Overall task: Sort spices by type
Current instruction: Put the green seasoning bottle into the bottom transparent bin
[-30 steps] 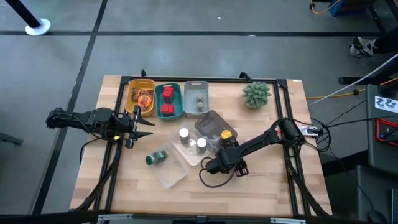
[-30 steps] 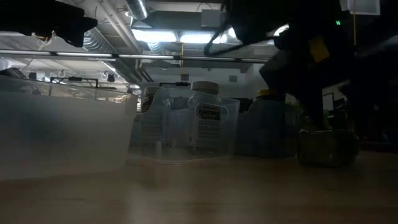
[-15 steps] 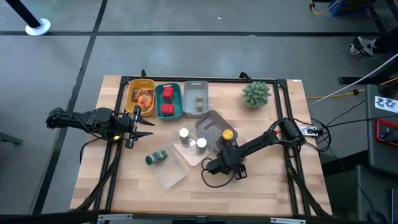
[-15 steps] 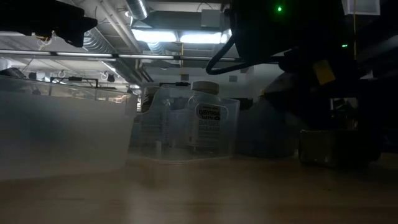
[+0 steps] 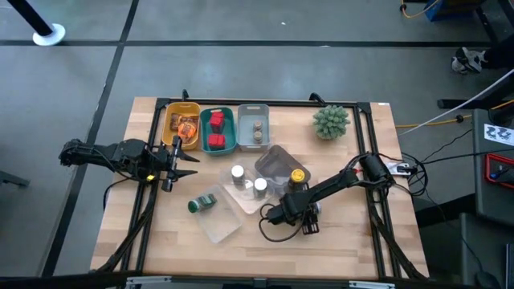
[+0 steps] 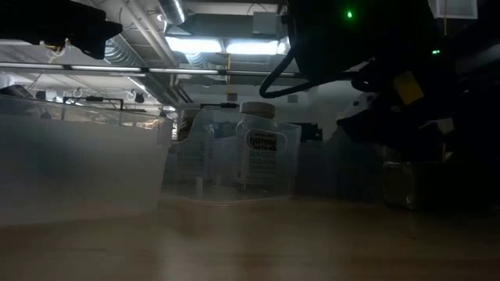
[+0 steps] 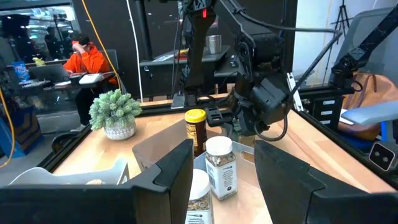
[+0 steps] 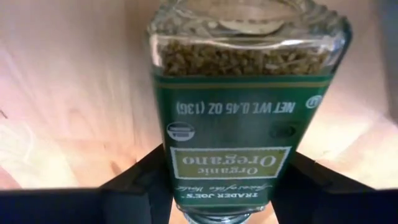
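- The wooden surface (image 5: 337, 241) carries three bins in a row at its far left: a yellow one (image 5: 181, 124) with orange packets, a teal one (image 5: 217, 130) with red cubes, a grey one (image 5: 253, 127) with small brown jars. A spiky green plant (image 5: 331, 120) stands at the far right.
- Three clear trays sit mid-surface. One (image 5: 221, 221) holds a green-labelled jar (image 5: 203, 202) lying on its side. Another has the yellow-lidded jar (image 5: 295, 174) at its right edge, and two white-capped bottles (image 5: 247, 181) stand in the third.
- The right arm reaches low across the surface toward the near middle, and its right hand (image 5: 291, 210) sits just off the surface. The right wrist view shows the fingers (image 8: 140, 180) clamped on either side of an oregano jar (image 8: 242, 106).
- That oregano jar is clear glass, flat-sided and stiff. It is likely light with dried herb inside, but smooth and breakable, so a firm squeeze on the flat labelled faces at mid-body seems the safest hold.
- The left arm waits at the left edge, level above the surface. Its left hand (image 7: 221, 168) is spread apart and empty, pointing toward the bottles.
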Motion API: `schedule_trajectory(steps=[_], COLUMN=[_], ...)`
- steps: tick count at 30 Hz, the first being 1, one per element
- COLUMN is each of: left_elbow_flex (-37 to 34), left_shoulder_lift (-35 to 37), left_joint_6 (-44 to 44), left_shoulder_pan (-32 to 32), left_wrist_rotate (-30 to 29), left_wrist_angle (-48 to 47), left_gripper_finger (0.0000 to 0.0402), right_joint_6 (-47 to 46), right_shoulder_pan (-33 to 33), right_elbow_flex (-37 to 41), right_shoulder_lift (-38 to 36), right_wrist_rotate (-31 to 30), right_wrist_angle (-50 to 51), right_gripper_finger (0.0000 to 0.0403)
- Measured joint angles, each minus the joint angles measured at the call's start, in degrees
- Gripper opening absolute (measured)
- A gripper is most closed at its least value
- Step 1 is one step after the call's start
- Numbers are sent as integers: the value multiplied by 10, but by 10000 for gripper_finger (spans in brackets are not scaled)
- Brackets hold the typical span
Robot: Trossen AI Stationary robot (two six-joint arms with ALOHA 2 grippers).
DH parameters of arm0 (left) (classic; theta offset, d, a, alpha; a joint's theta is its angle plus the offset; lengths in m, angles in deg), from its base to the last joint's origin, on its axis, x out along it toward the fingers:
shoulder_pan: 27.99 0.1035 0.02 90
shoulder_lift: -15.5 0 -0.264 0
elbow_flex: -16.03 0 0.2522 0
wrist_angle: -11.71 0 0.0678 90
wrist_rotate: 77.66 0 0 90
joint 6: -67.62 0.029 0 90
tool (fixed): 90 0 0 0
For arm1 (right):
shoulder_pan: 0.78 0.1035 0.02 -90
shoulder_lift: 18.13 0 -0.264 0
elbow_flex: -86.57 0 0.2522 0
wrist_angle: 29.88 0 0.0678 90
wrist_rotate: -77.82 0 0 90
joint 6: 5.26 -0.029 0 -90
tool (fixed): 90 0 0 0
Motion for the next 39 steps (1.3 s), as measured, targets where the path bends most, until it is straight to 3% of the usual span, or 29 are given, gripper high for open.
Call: schedule_trajectory(steps=[7,16,23,29,39], left_elbow_flex=[0,0,0,0,-59], left_shoulder_lift=[0,0,0,-1,-103], left_joint_6=[0,1,-10,-45,-95], left_shoulder_pan=[0,0,0,0,0], left_wrist_rotate=[0,0,0,0,0], left_wrist_angle=[0,0,0,8,258], left_gripper_finger=[155,155,155,155,155], right_joint_6=[-14,-80,-120,-143,-107], right_shoulder_pan=[0,1,-3,-25,-80], right_elbow_flex=[-69,-187,-293,-368,-386], right_shoulder_lift=[0,0,-1,-1,0], right_wrist_rotate=[-38,-4,2,-17,-17], right_wrist_angle=[47,151,146,125,-72], right_gripper_finger=[222,200,216,200,214])
